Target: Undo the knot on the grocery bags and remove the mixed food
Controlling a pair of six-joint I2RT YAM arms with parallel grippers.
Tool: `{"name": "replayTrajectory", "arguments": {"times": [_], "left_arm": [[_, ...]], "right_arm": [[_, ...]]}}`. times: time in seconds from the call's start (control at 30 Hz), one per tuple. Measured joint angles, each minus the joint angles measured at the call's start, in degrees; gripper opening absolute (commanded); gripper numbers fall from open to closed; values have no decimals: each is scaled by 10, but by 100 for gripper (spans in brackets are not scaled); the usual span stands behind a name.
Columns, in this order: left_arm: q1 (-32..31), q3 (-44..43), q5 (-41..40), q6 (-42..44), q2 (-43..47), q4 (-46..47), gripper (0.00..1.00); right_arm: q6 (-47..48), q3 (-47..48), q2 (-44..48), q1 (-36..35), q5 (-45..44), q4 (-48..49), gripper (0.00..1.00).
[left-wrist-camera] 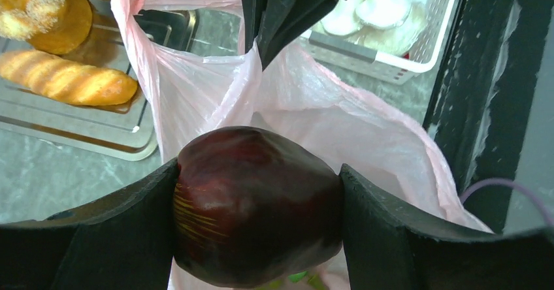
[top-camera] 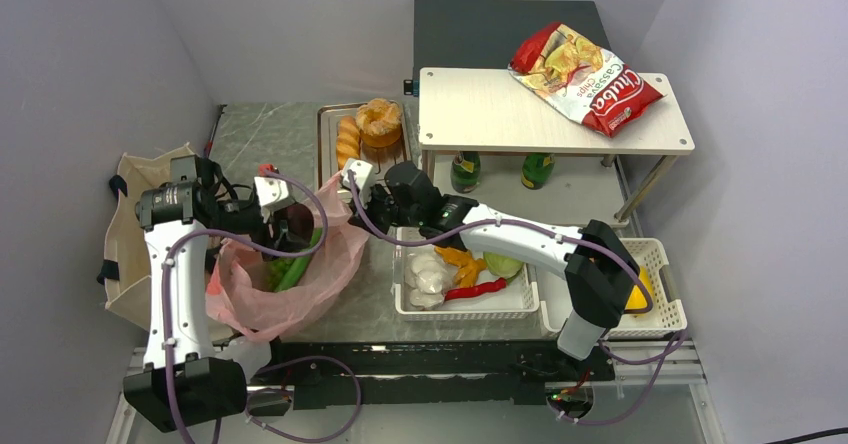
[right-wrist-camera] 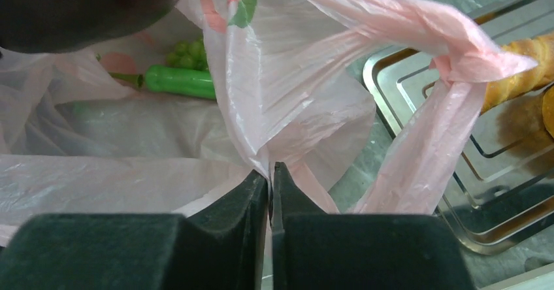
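The pink grocery bag (top-camera: 300, 289) lies open on the table left of centre, and the beige tote (top-camera: 125, 234) sits beside it at the far left. My left gripper (left-wrist-camera: 259, 168) is shut on a dark red fruit (left-wrist-camera: 258, 205), held just above the bag's mouth (top-camera: 296, 226). My right gripper (right-wrist-camera: 270, 172) is shut on the bag's thin rim and holds it up. One pink handle (right-wrist-camera: 467, 64) still has a twisted knot. Inside the bag lie a long green vegetable (right-wrist-camera: 179, 81) and green grapes (right-wrist-camera: 189, 51).
A white basket (top-camera: 465, 309) holds garlic (top-camera: 425, 274) and cabbage (top-camera: 503, 264). A metal tray (top-camera: 327, 154) carries a ring bun (top-camera: 380, 119) and a baguette (top-camera: 347, 139). A white shelf (top-camera: 500, 114) bears a red chips bag (top-camera: 585, 79). A second basket (top-camera: 665, 314) stands at the right.
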State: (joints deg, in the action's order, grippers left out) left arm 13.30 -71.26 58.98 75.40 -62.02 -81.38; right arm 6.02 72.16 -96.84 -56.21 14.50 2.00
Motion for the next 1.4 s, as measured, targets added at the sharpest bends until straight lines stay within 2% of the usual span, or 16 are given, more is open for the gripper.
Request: {"name": "replayTrajectory", "arguments": {"times": [0.07,0.2,0.3,0.4,0.63,0.8,1.0,1.13,1.4], "left_arm": [[6,14,12,-16,4,7,5],[12,24,37,-26,8,8,5],[-7,4,56,-19,14,-9,4],[-56,-11,61,-16,45,-5,2],[-131,10,59,-74,188,85,0],[-170,34,55,-96,215,157,0],[-280,67,16,-142,186,257,0],[-360,99,-41,-196,179,399,0],[-428,139,-141,-258,168,617,0]], "right_arm": [[2,6,0,1,9,-9,17],[1,17,1,5,19,-21,55],[-1,30,1,10,31,-38,61],[-7,52,2,17,47,-54,65],[-26,70,63,43,110,-89,89],[-24,70,150,51,130,-136,91],[-22,71,238,52,124,-177,99],[-42,92,262,56,130,-225,100],[-133,79,263,58,132,-218,100]]}}
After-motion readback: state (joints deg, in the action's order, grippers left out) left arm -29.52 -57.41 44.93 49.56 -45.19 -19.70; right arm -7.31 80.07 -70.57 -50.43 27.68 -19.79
